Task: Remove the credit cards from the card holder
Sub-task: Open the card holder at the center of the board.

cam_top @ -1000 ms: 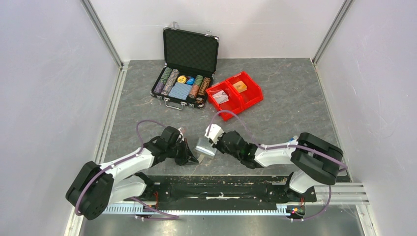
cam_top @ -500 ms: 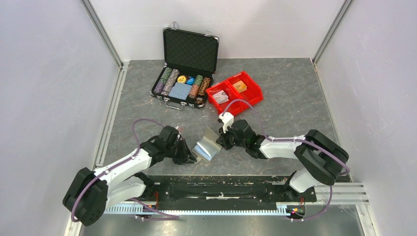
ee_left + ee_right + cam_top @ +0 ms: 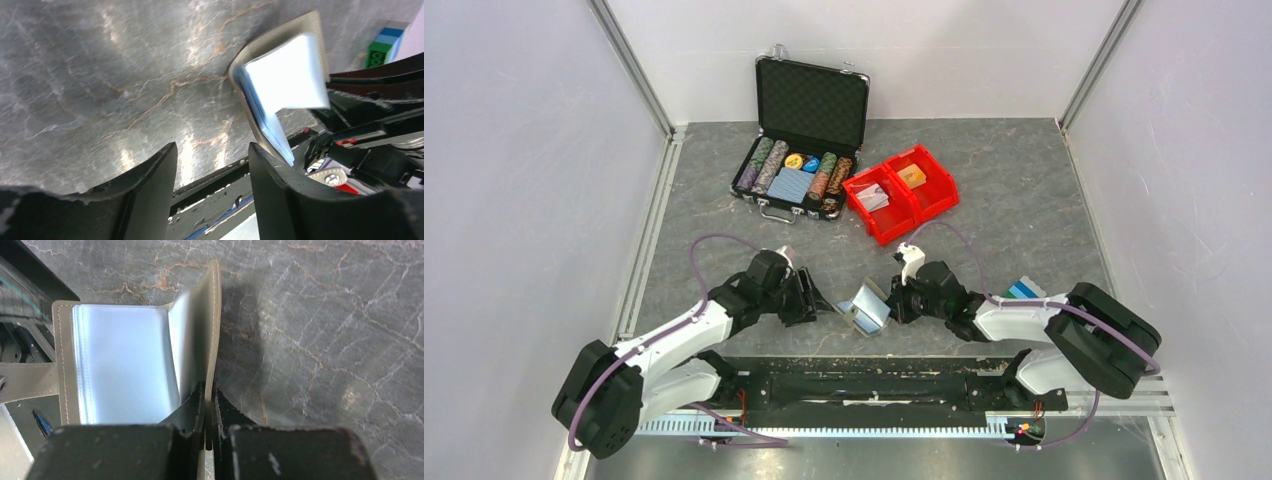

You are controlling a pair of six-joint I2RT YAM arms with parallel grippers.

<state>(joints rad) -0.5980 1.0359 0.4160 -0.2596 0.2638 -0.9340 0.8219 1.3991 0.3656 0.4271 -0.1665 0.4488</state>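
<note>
The right gripper (image 3: 894,300) is pinched tight on one grey flap of the card holder (image 3: 869,308). The holder is spread open like a book at the near edge of the marbled tabletop (image 3: 1024,200), its pale blue inner panel showing. The left gripper (image 3: 821,303) has its jaws parted and empty, just beside the holder and apparently clear of it. A second ago it was closed at the holder; since then it has let go, and the holder has shifted rightward and opened wider.
</note>
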